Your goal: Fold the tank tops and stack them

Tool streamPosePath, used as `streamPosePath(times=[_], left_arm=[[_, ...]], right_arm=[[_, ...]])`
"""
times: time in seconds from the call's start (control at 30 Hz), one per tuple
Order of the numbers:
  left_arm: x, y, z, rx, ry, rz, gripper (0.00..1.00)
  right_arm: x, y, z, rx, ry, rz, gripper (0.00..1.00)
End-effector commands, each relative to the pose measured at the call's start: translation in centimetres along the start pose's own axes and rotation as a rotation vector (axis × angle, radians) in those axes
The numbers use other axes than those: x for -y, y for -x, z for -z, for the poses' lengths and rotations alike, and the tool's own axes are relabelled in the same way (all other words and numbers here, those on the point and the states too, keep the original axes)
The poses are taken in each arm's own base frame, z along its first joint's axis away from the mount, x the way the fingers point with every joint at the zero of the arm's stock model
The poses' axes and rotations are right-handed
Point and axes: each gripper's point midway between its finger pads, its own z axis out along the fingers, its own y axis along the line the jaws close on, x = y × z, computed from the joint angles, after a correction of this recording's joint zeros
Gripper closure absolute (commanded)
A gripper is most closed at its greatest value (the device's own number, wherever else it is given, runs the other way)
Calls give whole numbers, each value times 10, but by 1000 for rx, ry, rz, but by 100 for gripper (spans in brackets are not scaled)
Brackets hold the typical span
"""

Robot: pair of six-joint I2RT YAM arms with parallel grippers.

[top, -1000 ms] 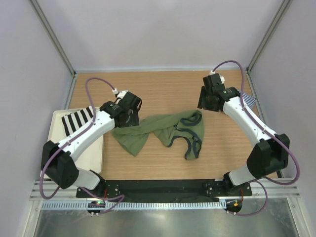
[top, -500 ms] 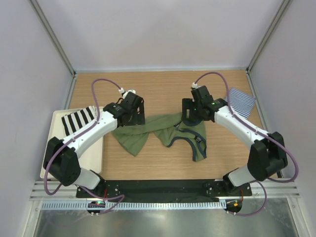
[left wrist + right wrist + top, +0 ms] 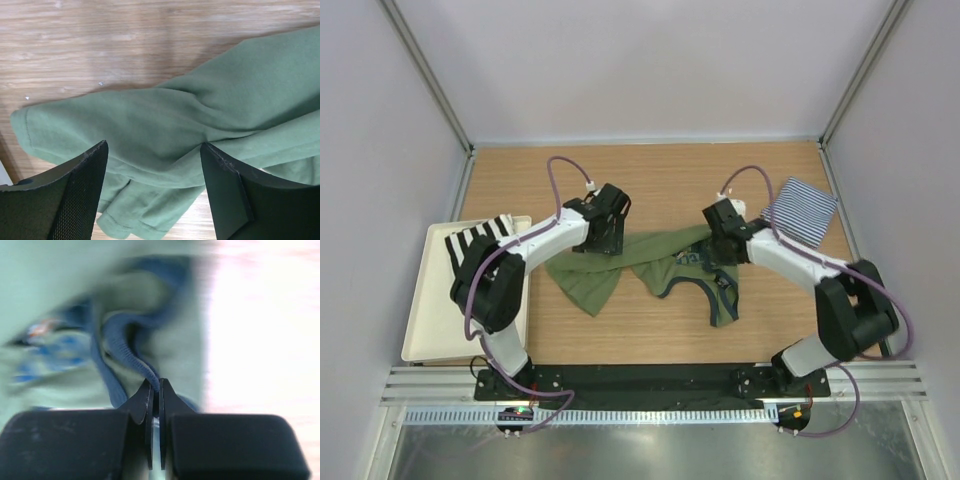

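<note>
Our right pincer [image 3: 155, 385] pinches the olive tank top [image 3: 586, 281] by its trim; our wide left pincer [image 3: 153, 145] should take the hem deeply.

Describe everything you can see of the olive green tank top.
The olive green tank top is soft cloth with navy trim along its openings and blurred blue chest lettering. It lies crumpled and unfolded, spread across the middle of the wooden table. The right end effector is shut on a navy strap edge. The left end effector is open above its left portion; contact there cannot be told.
</note>
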Motion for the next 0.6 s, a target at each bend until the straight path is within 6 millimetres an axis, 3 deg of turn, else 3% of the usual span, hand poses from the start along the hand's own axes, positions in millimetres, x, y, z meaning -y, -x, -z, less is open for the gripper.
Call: streamPosePath(times=[0.0, 0.07, 0.13, 0.2, 0.3, 0.33, 0.4, 0.47, 0.57], left_arm=[[2, 23, 6, 69, -24, -11, 25], [3, 22, 4, 81, -33, -23, 27], [2, 22, 0, 92, -29, -35, 36], [3, 22, -3, 101, -34, -43, 56], [5, 19, -10, 100, -44, -48, 81], [5, 18, -11, 98, -46, -55, 85], [7, 16, -12, 88, -57, -63, 99], [8, 16, -12, 87, -60, -68, 100], [7, 16, -5, 86, -66, -51, 100]], right_arm=[[72, 5, 33, 172, -192, -206, 99], [91, 0, 43, 229, -233, -304, 99], [109, -7, 55, 290, -271, -411, 98], [118, -8, 64, 330, -285, -465, 92], [112, 0, 69, 371, -234, -498, 88], [110, 3, 71, 379, -216, -497, 87], [106, 9, 74, 386, -193, -493, 92], [102, 11, 73, 375, -173, -475, 99], [94, 13, 79, 365, -124, -441, 99]])
